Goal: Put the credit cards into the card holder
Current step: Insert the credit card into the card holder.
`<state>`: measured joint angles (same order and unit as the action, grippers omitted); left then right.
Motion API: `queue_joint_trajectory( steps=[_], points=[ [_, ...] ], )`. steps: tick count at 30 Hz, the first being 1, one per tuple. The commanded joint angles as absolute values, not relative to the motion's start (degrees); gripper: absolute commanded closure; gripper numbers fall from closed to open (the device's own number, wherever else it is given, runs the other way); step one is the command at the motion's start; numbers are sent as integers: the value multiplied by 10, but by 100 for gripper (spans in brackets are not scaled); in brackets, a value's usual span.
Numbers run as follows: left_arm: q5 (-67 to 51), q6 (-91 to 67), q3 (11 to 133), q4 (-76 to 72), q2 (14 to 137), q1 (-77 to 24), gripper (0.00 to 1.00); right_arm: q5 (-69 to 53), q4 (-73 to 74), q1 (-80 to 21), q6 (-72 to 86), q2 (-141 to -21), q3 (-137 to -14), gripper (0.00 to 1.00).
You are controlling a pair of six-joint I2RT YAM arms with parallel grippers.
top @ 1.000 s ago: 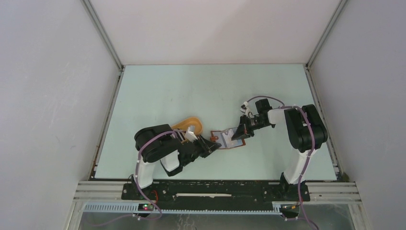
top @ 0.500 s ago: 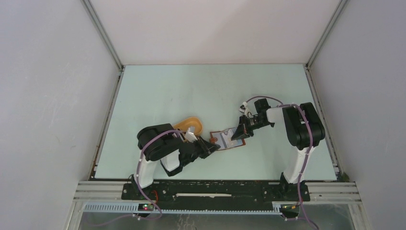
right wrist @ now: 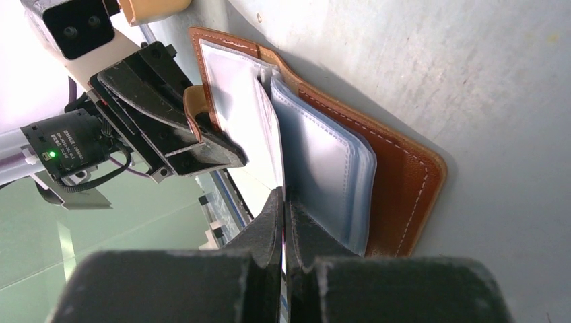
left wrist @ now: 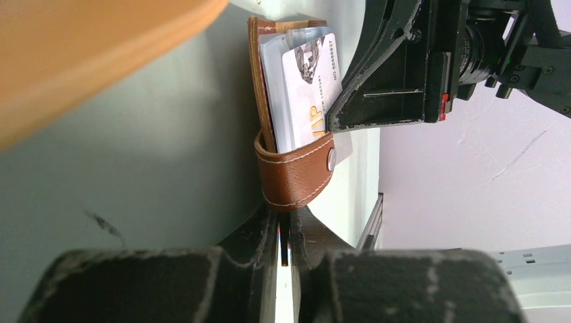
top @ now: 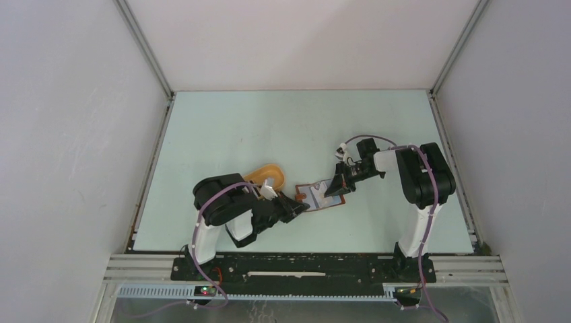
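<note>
Beside the orange tray [top: 260, 171] on the desk [top: 236, 128], the card holder [right wrist: 404, 182] lies open. It looks like soft leather with floppy sleeves [right wrist: 323, 175], best pinned by its strap [left wrist: 294, 178], which the left pincer [left wrist: 286, 225] nips, nearly closed. Opposite, the right pincer [right wrist: 283, 202] clamps the holder's thin, clear plastic sleeves [left wrist: 310, 87]; the sleeve mouth is hidden.
</note>
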<state>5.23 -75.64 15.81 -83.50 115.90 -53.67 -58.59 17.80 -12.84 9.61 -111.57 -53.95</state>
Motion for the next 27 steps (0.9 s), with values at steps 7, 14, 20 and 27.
queue_joint_trajectory(
  steps=[7, 14, 20, 27],
  points=[
    [40, -764, 164, -851, 1154, -532, 85, -522, 193, -136, 80, -1122, -557, 87],
    [29, -769, 160, -851, 1141, -532, 91, -513, 205, -137, 72, -1114, -566, 84],
    [16, -773, 160, -858, 1142, -533, 93, -512, 214, -137, 66, -1114, -572, 84],
    [11, -773, 158, -862, 1143, -532, 93, -506, 217, -139, 65, -1115, -575, 84]
  ],
)
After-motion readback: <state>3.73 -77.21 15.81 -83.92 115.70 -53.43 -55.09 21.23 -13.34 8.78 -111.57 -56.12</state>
